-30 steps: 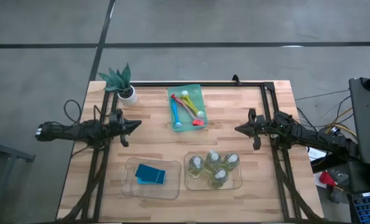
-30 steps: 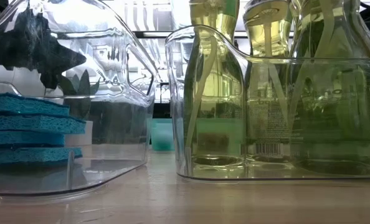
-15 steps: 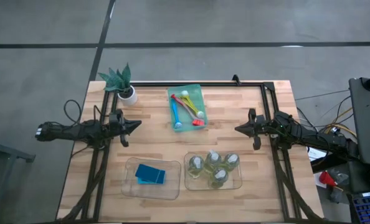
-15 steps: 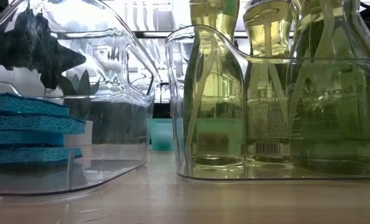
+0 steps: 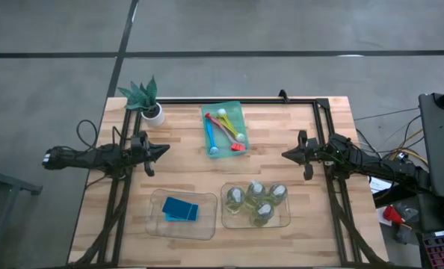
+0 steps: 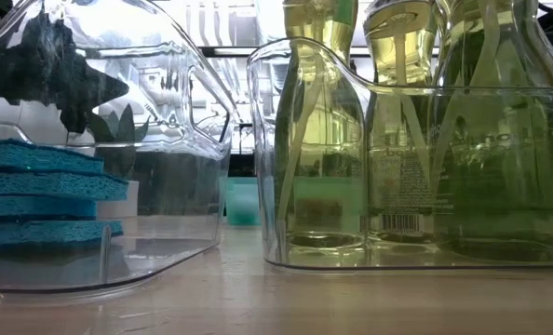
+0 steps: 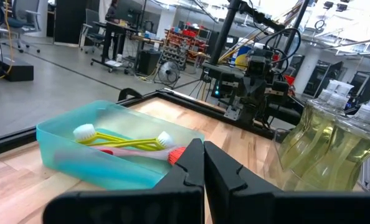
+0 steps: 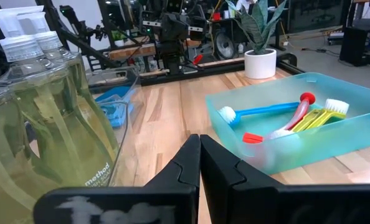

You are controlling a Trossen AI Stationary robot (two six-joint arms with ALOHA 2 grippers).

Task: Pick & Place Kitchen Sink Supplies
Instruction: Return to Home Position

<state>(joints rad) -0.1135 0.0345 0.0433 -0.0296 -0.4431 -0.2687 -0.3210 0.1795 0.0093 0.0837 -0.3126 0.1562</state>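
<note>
Left pincer (image 5: 165, 150) closed; bottles (image 6: 318, 23) cropped above.

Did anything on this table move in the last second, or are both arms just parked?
Nothing visibly changed. The left claw and right claw sit shut at either side, holding nothing. The flat blue sponges, clear bottles of yellow-green liquid and slim coloured brushes lie where they were.

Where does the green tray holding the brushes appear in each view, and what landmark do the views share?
High view: green tray top-centre on the table.
Low view: teal patch between the two clear bins.
Left wrist view: close ahead, brushes inside.
Right wrist view: close ahead, plant beyond it.
Shared landmark: the bottles, visible in all four.
</note>
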